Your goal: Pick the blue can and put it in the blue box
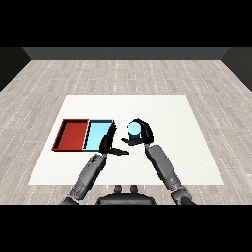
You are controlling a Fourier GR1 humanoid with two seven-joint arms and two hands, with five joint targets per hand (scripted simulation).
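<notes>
**Blue can in my right hand, just right of the blue tray**

Blue can (133,129) is sitting inside the curl of my right hand (141,134), over the white table and just to the right of the light blue tray; I cannot tell whether its base is touching the tabletop.

I am looking down across the white table (162,113), which is lying on a pale wood-plank floor (128,74) with a dark wall (125,53) running behind it. Toward the table's left part, the red tray (63,134) and the light blue tray (93,134) are lying side by side, touching along one shared edge, the red one further left.

My two grey forearms are coming in from the lower corners. My right forearm (165,167) is angling up and inward, and my left forearm (88,174) is reaching up toward the near right corner of the light blue tray.

My right hand is wrapping round the can, fingers curling over its far and right side and the thumb reaching in below it, so the pale blue top is showing between them.

My left hand (108,143) is holding nothing: its fingers are standing fairly straight beside the tray's right edge, with the thumb sticking out to the right, pointing toward the can and staying apart from it.
</notes>
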